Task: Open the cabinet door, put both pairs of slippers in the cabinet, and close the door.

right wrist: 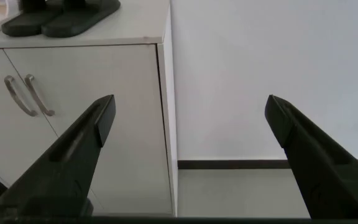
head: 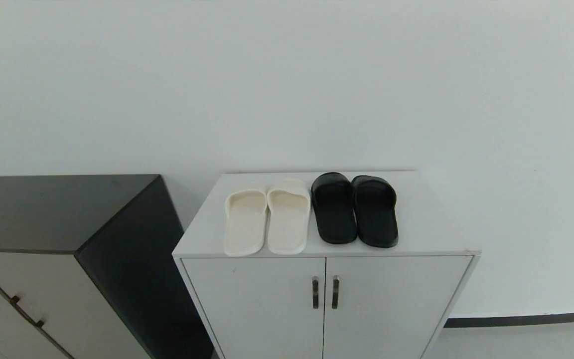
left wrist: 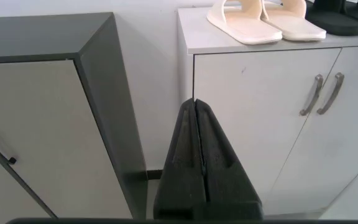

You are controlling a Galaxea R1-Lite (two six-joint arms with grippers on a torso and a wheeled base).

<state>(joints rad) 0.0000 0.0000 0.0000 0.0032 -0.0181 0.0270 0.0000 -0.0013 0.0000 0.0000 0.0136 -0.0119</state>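
Head view: white slippers [head: 267, 219] and black slippers [head: 354, 209] atop closed cabinet [head: 391, 299]; left hand [left wrist: 196, 106] closed, right hand [right wrist: 190, 107] spread.

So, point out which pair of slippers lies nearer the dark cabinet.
The cream pair, on the left part of the white cabinet top, on the dark cabinet side; the black pair lies right of it, farther away.

The white cabinet [head: 436, 224] runs off the head view's lower edge, its inside hidden behind the shut doors [head: 257, 309].
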